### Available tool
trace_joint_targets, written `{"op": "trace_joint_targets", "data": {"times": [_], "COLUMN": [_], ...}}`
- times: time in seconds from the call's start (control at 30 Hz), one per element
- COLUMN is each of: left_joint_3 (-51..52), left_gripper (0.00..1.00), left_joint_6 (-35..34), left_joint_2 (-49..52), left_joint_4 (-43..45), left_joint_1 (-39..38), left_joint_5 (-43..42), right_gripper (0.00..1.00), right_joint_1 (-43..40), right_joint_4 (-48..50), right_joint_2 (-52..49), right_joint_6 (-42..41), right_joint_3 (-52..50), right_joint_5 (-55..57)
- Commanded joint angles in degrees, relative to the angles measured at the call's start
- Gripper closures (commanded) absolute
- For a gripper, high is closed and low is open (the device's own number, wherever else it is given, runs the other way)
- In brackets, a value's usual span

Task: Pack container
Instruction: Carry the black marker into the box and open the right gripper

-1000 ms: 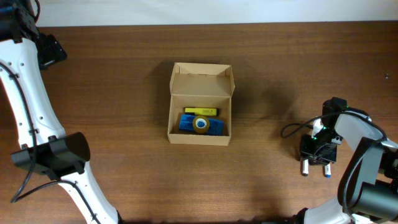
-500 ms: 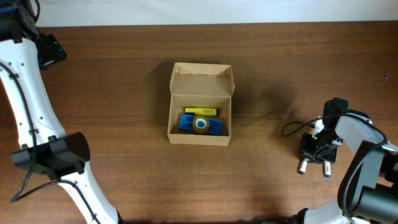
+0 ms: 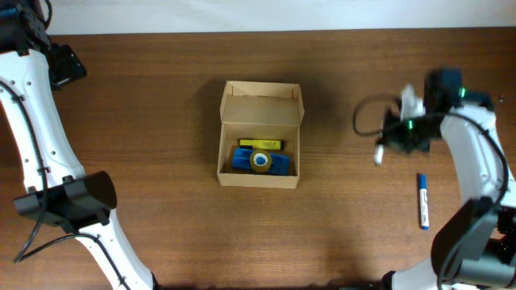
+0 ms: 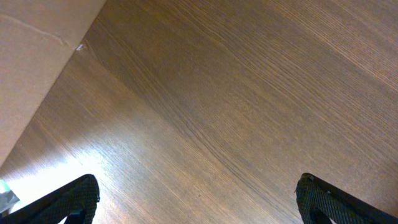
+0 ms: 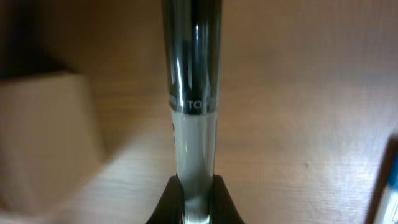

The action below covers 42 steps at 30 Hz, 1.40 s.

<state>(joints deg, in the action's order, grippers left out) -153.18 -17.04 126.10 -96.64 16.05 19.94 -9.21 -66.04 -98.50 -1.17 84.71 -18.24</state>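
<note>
Blue pen (image 3: 422, 201) lies well right of box (image 3: 258, 180), nothing between. Box opens upward, lid hinged at far side, long axis left-right. Right gripper (image 5: 198, 200) clamps black-and-grey pen (image 5: 193, 93); left gripper (image 4: 199, 202) jaws wide.

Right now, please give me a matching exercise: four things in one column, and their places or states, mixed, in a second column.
Column one
1. tape roll
2. blue-and-white marker
3. black-and-grey pen
4. flap lid

Column two
A. gripped by the right gripper
B. lying on the table
C. open
D. inside the container, on the blue case

Pairs: 1-D, 2-B, 3-A, 4-C.
</note>
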Motion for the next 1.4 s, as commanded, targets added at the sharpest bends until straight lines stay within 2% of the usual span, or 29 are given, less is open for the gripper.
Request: {"op": "trace_joint_targets", "data": {"times": [0.0,0.1,0.2,0.3,0.5,0.73,0.9,1.37], "left_joint_3": [0.3,0.3,0.3,0.3,0.3,0.3,0.3,0.3], "left_gripper": [0.0,0.0,0.0,0.0,0.0,0.0,0.0,0.0], "left_joint_6": [0.6,0.6,0.6,0.6,0.6,0.6,0.6,0.6], "left_joint_2": [-0.2,-0.2,-0.2,-0.2,-0.2,-0.2,-0.2,-0.2], "left_joint_4": [0.0,0.0,0.0,0.0,0.0,0.0,0.0,0.0], "left_joint_1": [0.2,0.1,0.2,0.2,0.1,0.2,0.2,0.2], "left_joint_5": [0.2,0.2,0.2,0.2,0.2,0.2,0.2,0.2], "right_gripper": [0.96,0.96,0.96,0.96,0.96,0.96,0.97,0.96], "right_joint_1": [6.8,14.4,23.5,32.8,43.3,44.9,44.8,45.4], "right_joint_4": [-2.3,-2.2,-1.8,-0.8,-4.9,-10.4,-10.9,-10.8], "right_joint_2": [2.7,2.7,2.5,2.1,-3.9,-15.9,-23.4,-33.2], "right_joint_6": [1.9,4.9,9.5,19.0,36.0,41.6,41.7,41.2], "right_joint_3": [12.6,21.8,28.2,29.2,29.2,29.2,29.2,29.1], "right_joint_5": [-2.3,-1.0,5.6,12.0,16.9,20.5,24.5,21.3]}}
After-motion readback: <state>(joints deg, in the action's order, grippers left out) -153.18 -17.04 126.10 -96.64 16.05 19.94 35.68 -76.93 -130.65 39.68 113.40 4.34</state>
